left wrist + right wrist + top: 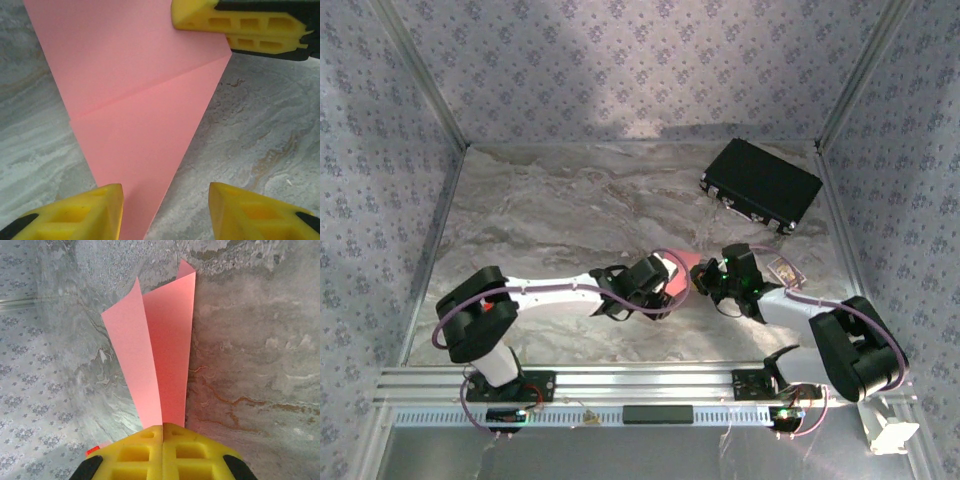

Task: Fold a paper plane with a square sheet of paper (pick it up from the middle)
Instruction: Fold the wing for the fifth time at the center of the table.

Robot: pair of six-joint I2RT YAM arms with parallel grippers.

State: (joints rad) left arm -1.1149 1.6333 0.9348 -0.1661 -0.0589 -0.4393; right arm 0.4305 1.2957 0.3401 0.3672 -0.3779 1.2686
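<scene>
We see the thin, creased salmon-pink sheet of paper (pixel 684 267) near the middle of the marbled grey table (pixel 550 210), between the two wrists. In the left wrist view the paper (pixel 140 110) lies as a tapering shape with one slanting crease across it, its narrow end running down toward the left gripper (pixel 165 202). That gripper's yellow fingers (pixel 90 212) stand apart, one over the paper's edge and the other over bare table, and they clamp nothing.

The right gripper (pixel 162 432) has its fingers pressed together on the paper (pixel 160 355), and two pink flaps fan out from the pinch in a narrow V. From the left wrist we see those same yellow fingers (pixel 240 25) at the sheet's far corner.

A black rectangular case (pixel 761 184) lies flat at the far right of the table, well apart from the paper. Its lid is closed, so we cannot tell what is inside.
</scene>
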